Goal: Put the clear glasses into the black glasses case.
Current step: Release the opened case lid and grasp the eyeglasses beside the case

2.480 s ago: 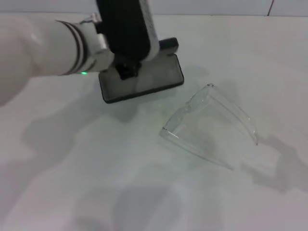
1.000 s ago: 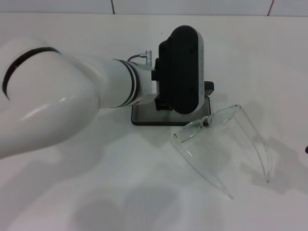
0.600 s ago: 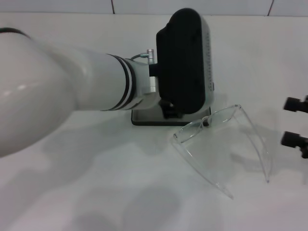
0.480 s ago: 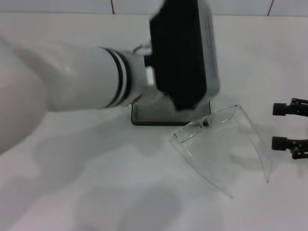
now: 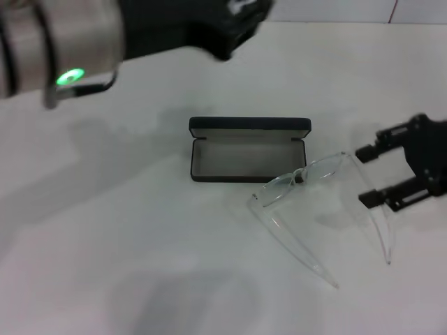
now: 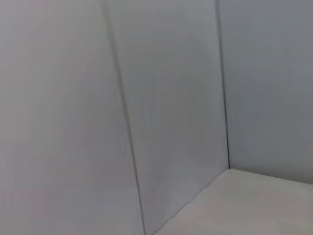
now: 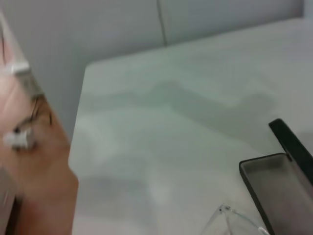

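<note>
right gripper (image 5: 380, 174): fingers apart, just beside clear glasses (image 5: 318, 206) lying unfolded on table (image 5: 140, 244); risk: thin arm flexes, slips from pinch. black glasses case (image 5: 248, 157): open, touching frame; could be nudged. left gripper: raised far back, state unreadable

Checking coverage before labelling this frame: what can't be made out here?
- Left gripper: head view, blurred and cut by the top edge; fingers unreadable.
- Left wrist view: only wall panels; no fingers, no objects.
- Clear glasses: right wrist view shows just a corner, cut by the bottom edge.
- Black glasses case: lid lettering too small in head view.
- Right gripper: wrist cut by the right edge.
</note>
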